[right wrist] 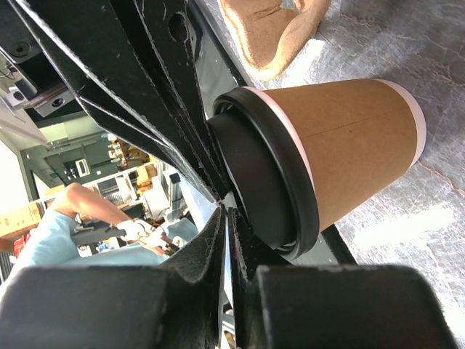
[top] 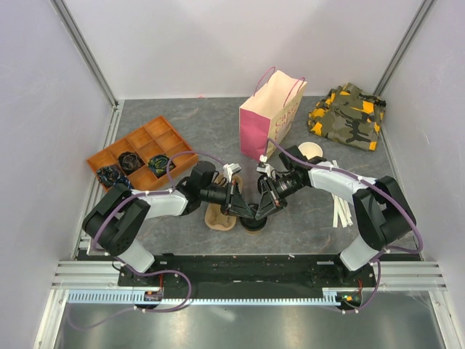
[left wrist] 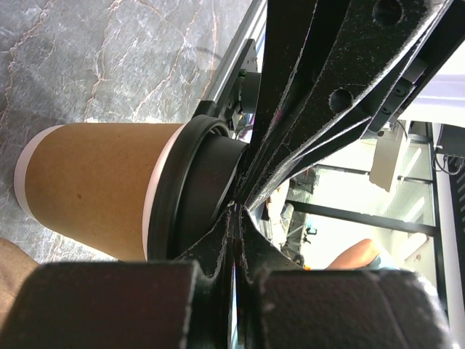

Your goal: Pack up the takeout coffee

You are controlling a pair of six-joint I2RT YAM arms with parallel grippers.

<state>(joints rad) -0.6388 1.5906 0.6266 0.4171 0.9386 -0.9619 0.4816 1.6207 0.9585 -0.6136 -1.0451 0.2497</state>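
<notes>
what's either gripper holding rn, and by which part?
Nothing looks clamped. The left gripper and right gripper both have jaws shut, tips against the black lid of the takeout coffee, with none of it visibly between the fingers.

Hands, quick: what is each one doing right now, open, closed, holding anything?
Left hand: closed, tips against the lid of the takeout coffee, nothing gripped.
Right hand: closed, tips against the same lid, nothing gripped.

Takeout coffee [top: 253, 224] on the table [top: 189, 123], between my left gripper [top: 245, 211] and my right gripper [top: 264, 209]. Carrier [top: 220, 218] just left of it, bag [top: 270, 120] behind. Compartment tray [top: 155, 135] rear left, lidless cup [top: 311, 150] right of the bag.
</notes>
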